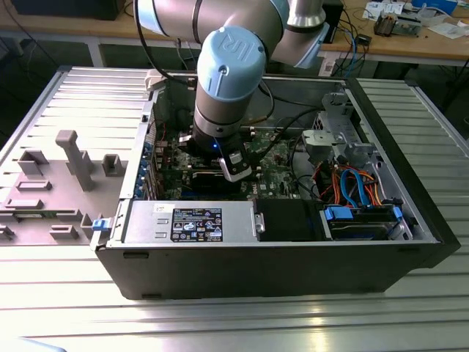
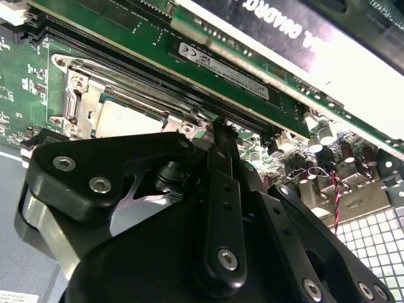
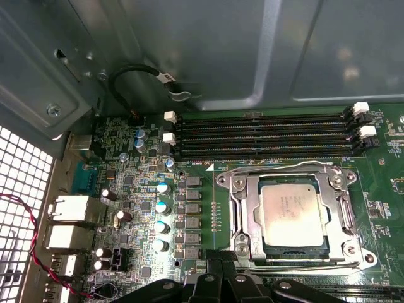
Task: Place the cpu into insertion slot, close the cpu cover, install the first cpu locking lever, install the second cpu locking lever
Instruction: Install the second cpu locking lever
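Green board inside open case point(image 1: 220, 271) | cpu point(image 3: 293, 214) seated in insertion slot point(image 3: 243, 221), cpu cover point(image 3: 344, 211) framing it | pincer point(image 3: 221, 284) at socket's edge, shut, whether on anything thin unclear.

White letters mark the arm's blue cap point(image 1: 231, 55). A printed label point(image 1: 196, 224) with small symbols sits on the silver-grey box point(image 1: 286, 220) at the case front. In the second wrist view, white capitals run along a black card point(image 2: 297, 25), and a sticker point(image 2: 227, 71) lies on a memory stick point(image 2: 158, 44). Faint engraving, seemingly several lines, crosses the cpu point(image 3: 291, 211). A white triangle point(image 3: 209, 167) marks the board point(image 3: 379, 189).
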Controlling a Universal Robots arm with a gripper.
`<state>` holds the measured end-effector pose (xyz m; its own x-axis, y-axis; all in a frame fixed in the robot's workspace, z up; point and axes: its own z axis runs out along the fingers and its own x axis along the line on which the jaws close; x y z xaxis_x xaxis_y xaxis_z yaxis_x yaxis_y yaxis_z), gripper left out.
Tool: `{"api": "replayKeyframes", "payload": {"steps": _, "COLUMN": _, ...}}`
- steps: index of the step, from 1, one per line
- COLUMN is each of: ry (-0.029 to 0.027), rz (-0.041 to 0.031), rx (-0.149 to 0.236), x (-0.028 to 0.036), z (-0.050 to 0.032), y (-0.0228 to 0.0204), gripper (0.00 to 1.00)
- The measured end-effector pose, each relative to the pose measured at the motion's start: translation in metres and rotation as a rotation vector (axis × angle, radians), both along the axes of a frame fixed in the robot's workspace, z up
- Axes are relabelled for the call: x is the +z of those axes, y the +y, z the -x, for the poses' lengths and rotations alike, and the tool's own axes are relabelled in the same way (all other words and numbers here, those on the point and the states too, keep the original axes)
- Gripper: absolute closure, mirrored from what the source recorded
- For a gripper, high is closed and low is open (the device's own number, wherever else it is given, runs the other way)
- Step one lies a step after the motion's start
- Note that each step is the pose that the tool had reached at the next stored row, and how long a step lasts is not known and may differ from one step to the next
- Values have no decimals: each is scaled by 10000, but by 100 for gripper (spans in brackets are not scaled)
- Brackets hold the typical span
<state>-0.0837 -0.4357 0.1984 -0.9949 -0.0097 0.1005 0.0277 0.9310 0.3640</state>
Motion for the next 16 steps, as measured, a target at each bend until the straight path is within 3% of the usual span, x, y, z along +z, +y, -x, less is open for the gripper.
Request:
{"api": "replayKeyframes", "payload": {"steps": 3, "ry": 1, "rz": 1, "rx": 1, "x": 16, "z": 0, "y": 0, "gripper": 89}}
{"api": "replayKeyframes", "payload": {"steps": 9, "ry": 1, "rz": 0, "rx": 0, "x": 119, "z": 0, "y": 0, "gripper": 89}}
{"api": "replayKeyframes", "payload": {"steps": 16, "ry": 0, "rz": 0, "rx": 0, "x": 129, "z": 0, "y": 0, "gripper": 89}}
